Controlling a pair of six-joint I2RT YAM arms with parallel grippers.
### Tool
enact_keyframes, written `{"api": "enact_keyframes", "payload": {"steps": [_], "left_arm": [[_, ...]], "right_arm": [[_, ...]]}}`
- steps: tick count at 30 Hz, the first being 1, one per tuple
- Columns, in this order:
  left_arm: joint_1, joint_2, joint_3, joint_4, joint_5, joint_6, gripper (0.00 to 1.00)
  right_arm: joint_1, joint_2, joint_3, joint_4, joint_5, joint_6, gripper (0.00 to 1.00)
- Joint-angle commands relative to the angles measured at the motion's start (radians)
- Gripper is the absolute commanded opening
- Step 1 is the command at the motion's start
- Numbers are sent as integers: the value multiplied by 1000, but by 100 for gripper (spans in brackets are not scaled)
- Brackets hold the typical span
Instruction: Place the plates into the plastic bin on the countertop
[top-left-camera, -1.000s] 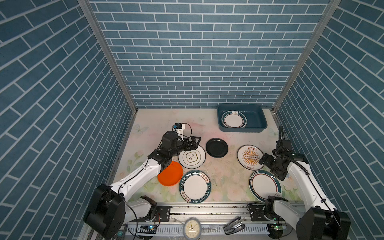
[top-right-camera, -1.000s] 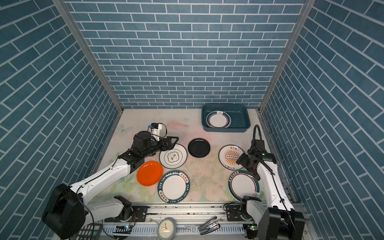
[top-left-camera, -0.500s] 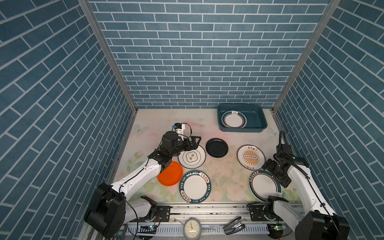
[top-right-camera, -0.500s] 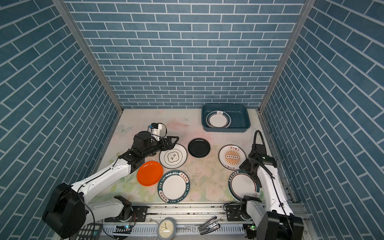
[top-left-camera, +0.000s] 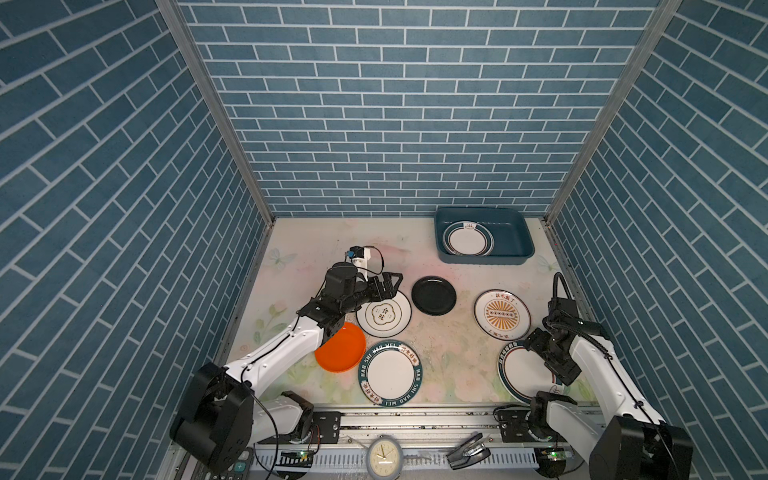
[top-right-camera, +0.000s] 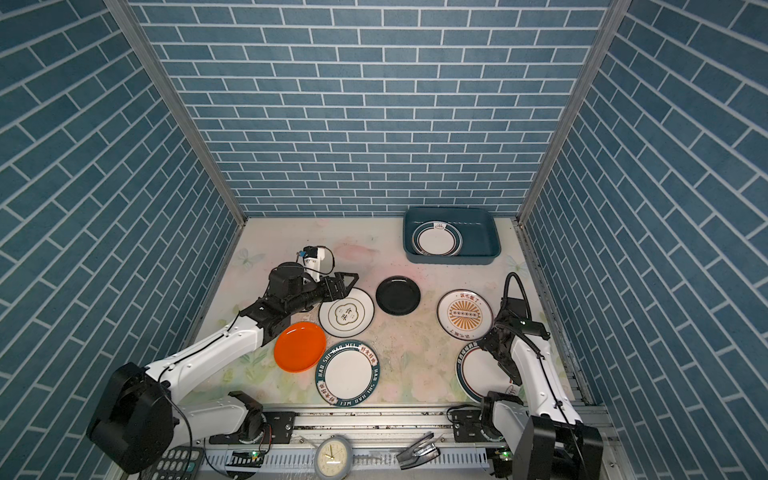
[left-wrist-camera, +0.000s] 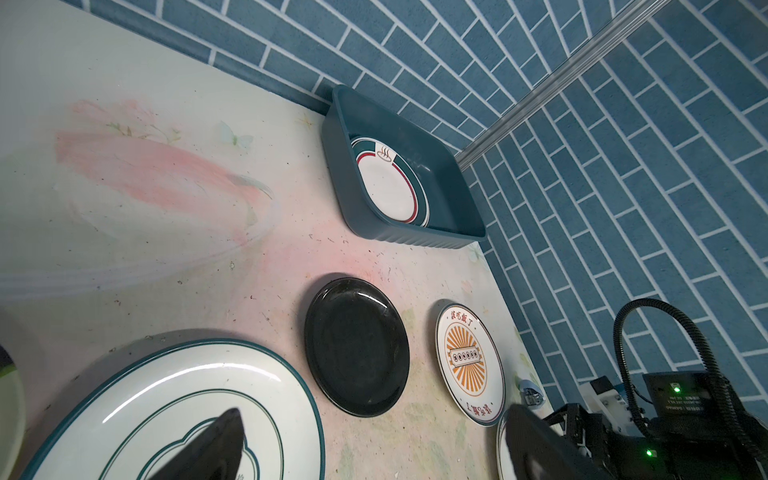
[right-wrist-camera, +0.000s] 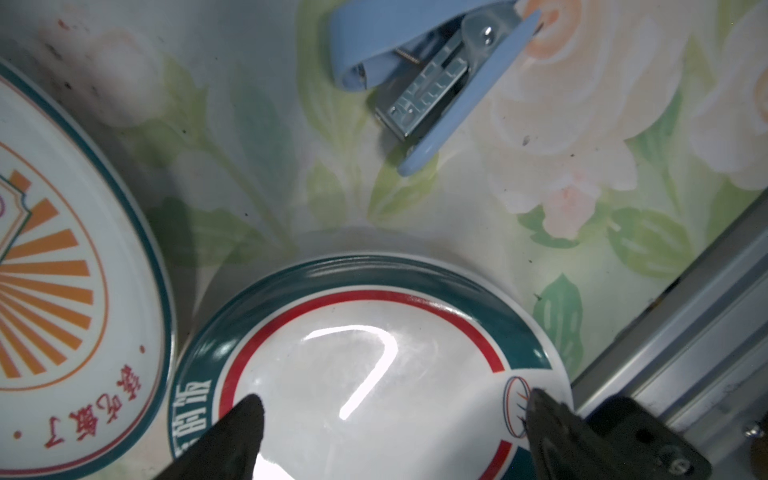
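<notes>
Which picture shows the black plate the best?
The left wrist view is best. There the black plate is close and whole, and you can see its shiny rim clearly. Both top views show all of it too, but small and from high above. The right wrist view does not show it at all.

The worktop (top-left-camera: 316, 249) is pale, printed with faded pink roses and green leaves. The bin (top-left-camera: 513, 239) is dark teal; the bin plate (top-left-camera: 467, 240) is white with a teal rim and a red ring. Under the black left end effector (top-left-camera: 395, 283) lies the ringed plate (top-left-camera: 384, 313), white with thin teal lines. Ahead of it is the black plate (top-left-camera: 433, 295), behind it the orange plate (top-left-camera: 343, 349). Under the black right end effector (right-wrist-camera: 392, 399) is the red-ringed plate (right-wrist-camera: 374, 365), white with a teal rim. Beside it are the sunburst plate (right-wrist-camera: 62, 291), white with orange rays, and a pale blue stapler (right-wrist-camera: 436, 75).
</notes>
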Motion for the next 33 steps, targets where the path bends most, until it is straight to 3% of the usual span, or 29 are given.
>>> {"api": "enact_keyframes", "payload": {"steps": [1,7,33], "left_arm": [[7,19,2,19,16,-7,100],[8,24,8,15,17,-8,99],[8,37,28,-25,1,-10,99]], "right_arm": [[-4,17,-27,38,-12,19,98],[-4,67,-76,138,-129,19,98],[-4,267,-97,439,-396,20,92]]}}
